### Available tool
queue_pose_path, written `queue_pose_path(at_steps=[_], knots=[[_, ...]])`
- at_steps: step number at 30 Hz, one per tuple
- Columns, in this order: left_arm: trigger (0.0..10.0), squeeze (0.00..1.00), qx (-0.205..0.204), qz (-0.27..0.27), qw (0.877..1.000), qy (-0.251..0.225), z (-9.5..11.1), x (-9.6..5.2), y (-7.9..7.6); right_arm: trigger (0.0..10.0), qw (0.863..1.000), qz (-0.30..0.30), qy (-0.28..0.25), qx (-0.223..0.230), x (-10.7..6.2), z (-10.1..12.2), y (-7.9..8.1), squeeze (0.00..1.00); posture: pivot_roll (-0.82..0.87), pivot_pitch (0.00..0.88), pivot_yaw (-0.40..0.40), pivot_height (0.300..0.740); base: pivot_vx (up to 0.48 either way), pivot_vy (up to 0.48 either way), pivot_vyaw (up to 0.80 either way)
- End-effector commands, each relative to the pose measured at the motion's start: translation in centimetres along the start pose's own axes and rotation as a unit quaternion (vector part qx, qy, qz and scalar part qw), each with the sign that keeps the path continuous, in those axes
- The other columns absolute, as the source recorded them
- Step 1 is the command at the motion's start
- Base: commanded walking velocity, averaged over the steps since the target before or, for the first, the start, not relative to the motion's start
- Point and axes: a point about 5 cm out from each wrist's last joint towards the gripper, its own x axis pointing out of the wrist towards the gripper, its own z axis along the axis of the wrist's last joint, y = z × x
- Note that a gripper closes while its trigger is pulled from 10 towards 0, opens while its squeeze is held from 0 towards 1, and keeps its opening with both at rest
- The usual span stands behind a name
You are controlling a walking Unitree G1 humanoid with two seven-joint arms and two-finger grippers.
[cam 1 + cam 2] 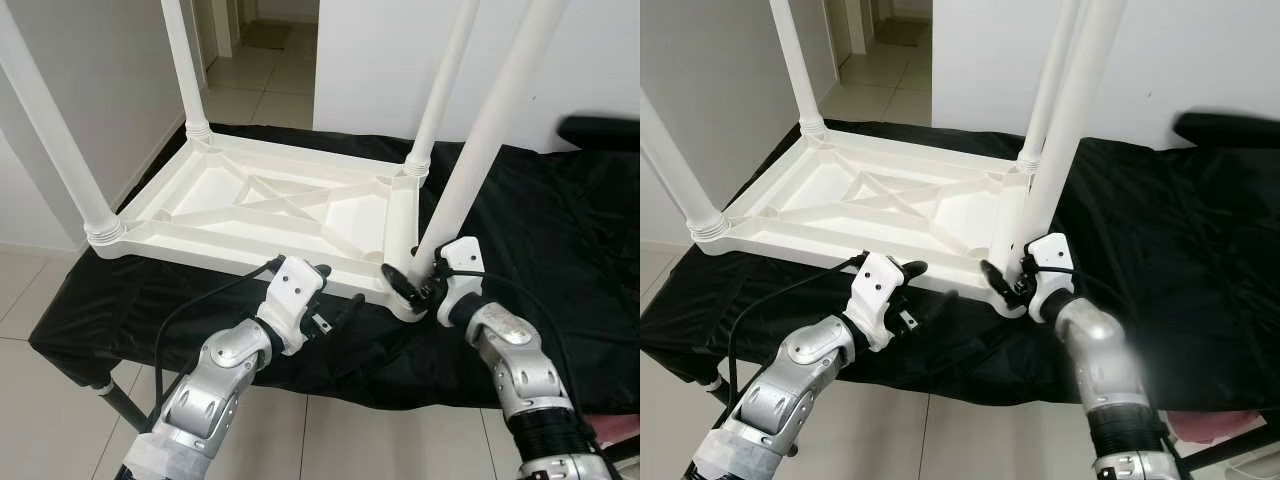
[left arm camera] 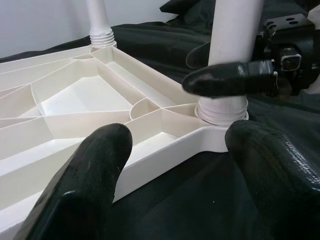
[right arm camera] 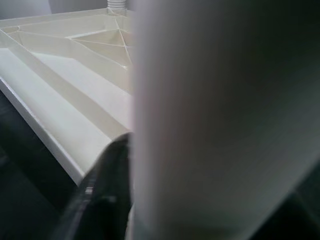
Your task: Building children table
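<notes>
A white plastic children's table (image 1: 270, 205) lies upside down on a black cloth (image 1: 560, 240), with its legs pointing up. My right gripper (image 1: 413, 287) is shut on the near-right leg (image 1: 480, 150) just above its threaded base. One black finger (image 2: 227, 80) crosses the front of that leg (image 2: 232, 30). In the right wrist view the leg (image 3: 220, 115) is pressed close, with a finger (image 3: 105, 190) beside it. My left gripper (image 1: 338, 290) hovers open at the tabletop's near edge, left of that corner. Its fingers (image 2: 95, 170) are spread apart and hold nothing.
The cloth covers a low bench whose metal leg (image 1: 110, 395) stands on the tiled floor. White walls and an open doorway (image 1: 265, 40) lie behind. A dark blurred object (image 1: 600, 130) sits at the far right, and something pink (image 1: 1210, 425) at the lower right.
</notes>
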Motion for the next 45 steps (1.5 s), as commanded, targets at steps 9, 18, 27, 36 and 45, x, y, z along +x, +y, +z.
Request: queue_pose_path(at_steps=[9,18,27,36,45], knots=[[10.0,0.0,-0.002,0.01,1.0,0.004,-0.2,-0.3,0.0,0.0,0.999,0.045,0.005,0.021,0.3,-0.9,0.4,0.0,0.03,0.025,-0.025,0.74,0.0,0.0,0.0],[10.0,0.0,-0.001,0.007,1.0,0.006,-0.2,-0.4,0.0,10.0,0.999,0.02,-0.006,0.044,0.3,-0.7,0.9,0.0,0.03,0.023,-0.022,0.74,0.0,0.0,0.0],[10.0,0.0,-0.001,0.002,1.0,0.006,-0.2,-0.3,0.0,10.0,0.996,-0.076,-0.014,0.048,0.4,-0.3,1.8,0.0,0.02,0.018,-0.015,0.74,0.0,0.0,0.0],[10.0,0.0,0.0,-0.004,1.0,0.006,-0.2,-0.2,-0.1,10.0,0.97,-0.222,-0.012,0.097,-0.1,-0.2,3.3,0.0,0.02,0.01,-0.016,0.74,0.0,0.0,0.0],[10.0,0.0,0.0,-0.008,1.0,0.006,-0.2,-0.1,-0.2,10.0,0.94,-0.316,-0.014,0.128,-0.2,-0.3,6.3,0.0,0.02,0.006,-0.017,0.74,0.0,0.0,0.0]])
